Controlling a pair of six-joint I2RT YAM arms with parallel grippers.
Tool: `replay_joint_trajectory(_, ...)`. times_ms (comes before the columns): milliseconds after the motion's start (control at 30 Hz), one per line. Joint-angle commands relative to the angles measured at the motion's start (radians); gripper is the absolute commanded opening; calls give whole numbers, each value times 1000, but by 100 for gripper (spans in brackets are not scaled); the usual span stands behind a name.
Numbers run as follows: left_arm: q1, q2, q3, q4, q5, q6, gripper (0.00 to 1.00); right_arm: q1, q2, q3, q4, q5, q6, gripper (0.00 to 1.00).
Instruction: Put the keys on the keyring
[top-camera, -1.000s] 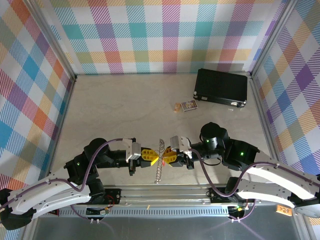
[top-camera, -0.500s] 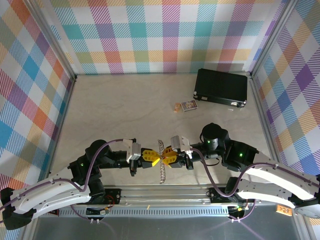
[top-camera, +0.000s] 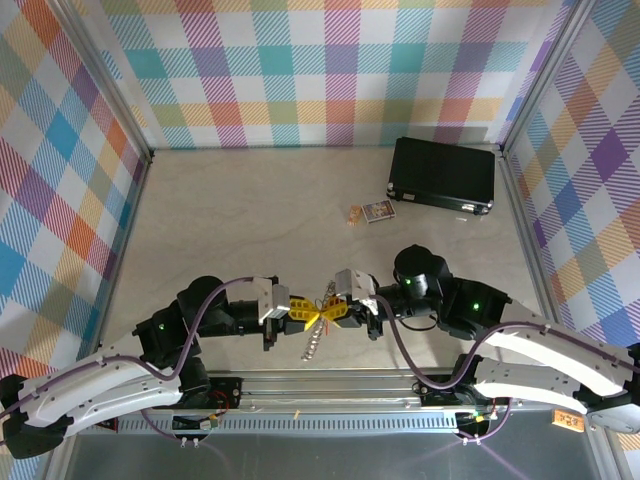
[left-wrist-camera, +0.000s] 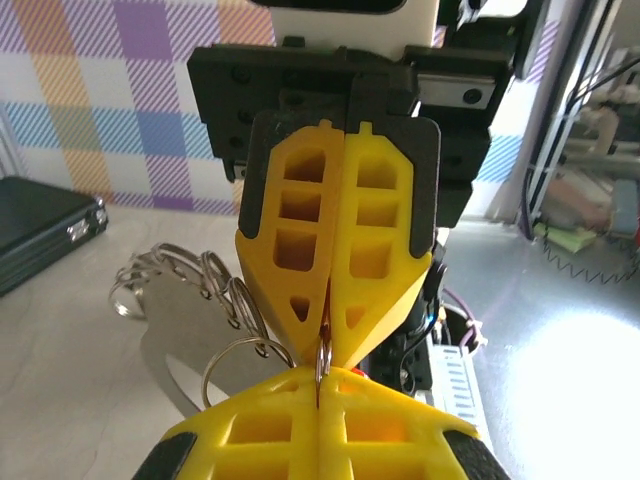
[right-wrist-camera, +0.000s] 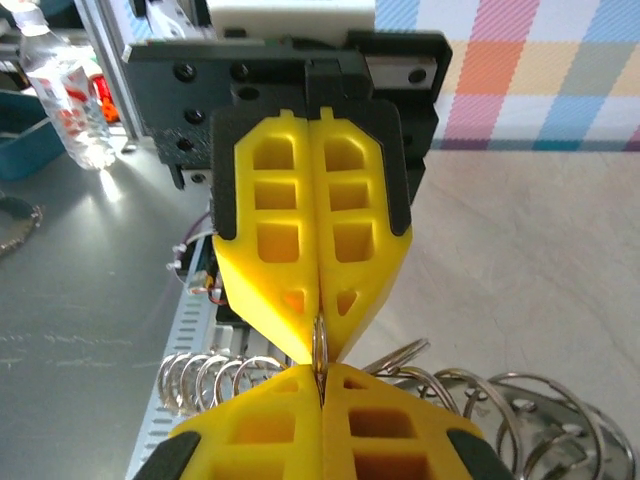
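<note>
Over the beige bench (top-camera: 250, 220) inside plaid walls, your left end effector (top-camera: 303, 316) and right end effector (top-camera: 337, 312) meet tip to tip. Both are clamped fully shut on one thin ring of the keyring (top-camera: 314, 342), which dangles between them, probably steadied for threading. A red speck there may be the key (left-wrist-camera: 346, 372).

L end effector (top-camera: 306, 314) and R end effector (top-camera: 338, 312) meet tip to tip at near-centre of desk (top-camera: 250, 220), L on left, R on right. Keyring (top-camera: 316, 338) sits btwn the two tips, touching both; rest of it trails toward near edge. Case (top-camera: 443, 173) in far R corner of desk. Card (top-camera: 373, 212) just left of and in front of case, well behind both end effectors.
</note>
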Motion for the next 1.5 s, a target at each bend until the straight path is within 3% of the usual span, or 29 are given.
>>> replay_joint_trajectory(0, -2, 22, 71, -106, -23, 51, 7, 4, 29, 65, -94, 38, -56, 0)
replay_joint_trajectory(267, -2, 74, 107, -148, -30, 70, 8, 18, 89, 113, -172, 52, -87, 0)
replay_joint_trajectory(367, -2, 89, 119, -160, -35, 75, 1, 26, 103, 122, -190, 65, -91, 0)
replay_joint_trajectory(600, -2, 24, 73, -61, -43, 41, 0, 31, 56, 93, -147, 29, -71, 0)
replay_joint_trajectory(733, -2, -23, 38, 27, 6, 6, 0, 31, 1, 32, -70, -4, -36, 11)
replay_joint_trajectory(1033, -2, -16, 8, 104, 70, -17, 0, 30, -30, 8, -12, -66, -6, 20)
replay_joint_trajectory(1200, -2, -9, -7, 133, 76, -25, 0, 30, -68, -13, 11, -60, 7, 30)
replay_joint_trajectory(1300, -2, -4, -6, 136, 84, -26, 0, 30, -77, -20, 19, -45, 14, 29)
replay_joint_trajectory(1467, -2, 0, -3, 144, 97, -29, 0, 30, -71, -20, 12, -15, 12, 18)
